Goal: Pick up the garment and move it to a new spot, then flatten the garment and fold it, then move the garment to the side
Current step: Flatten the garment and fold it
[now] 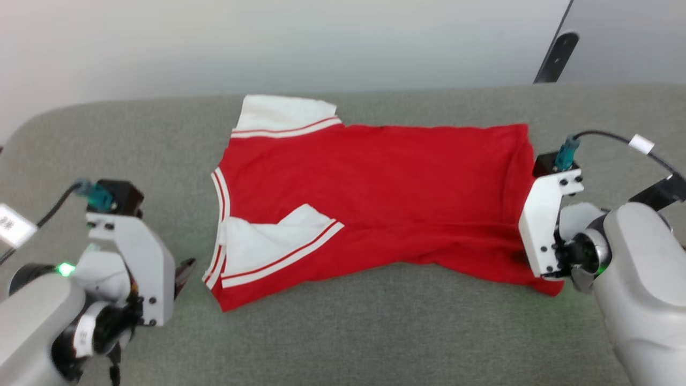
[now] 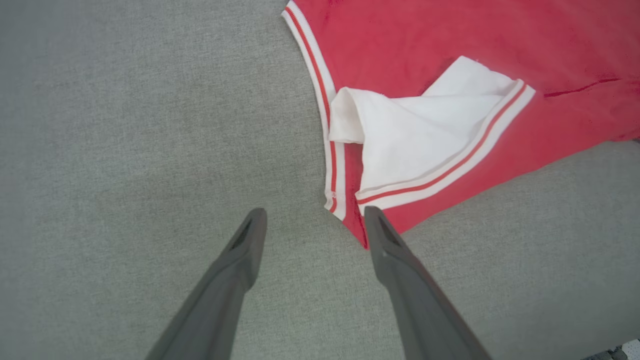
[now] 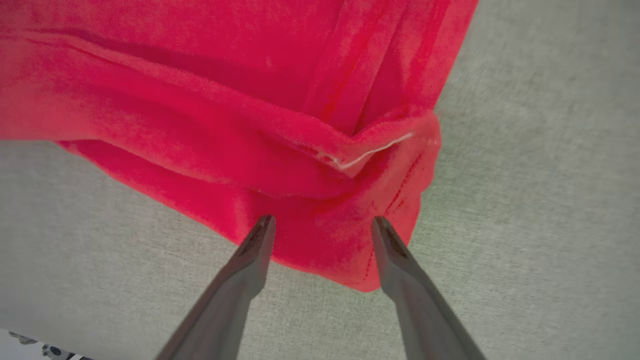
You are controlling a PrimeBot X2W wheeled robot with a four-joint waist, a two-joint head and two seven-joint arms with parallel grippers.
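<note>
You'd judge the garment [image 1: 375, 203] part-folded, left pincer [image 2: 315, 212] and right pincer [image 3: 323, 220] wide, empty at its ends; folding and side move remain.

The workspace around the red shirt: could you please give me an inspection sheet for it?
surface: grey fabric pad.
job's things: garment lies spread, near white sleeve folded onto the red body, hem corner bunched.
clutter: nothing seen.
grippers: left gripper open beside the collar trim; right gripper open over the hem corner.
cables: black cable with white tag at the right wrist.
surroundings: pale wall, dark bar upper right.
</note>
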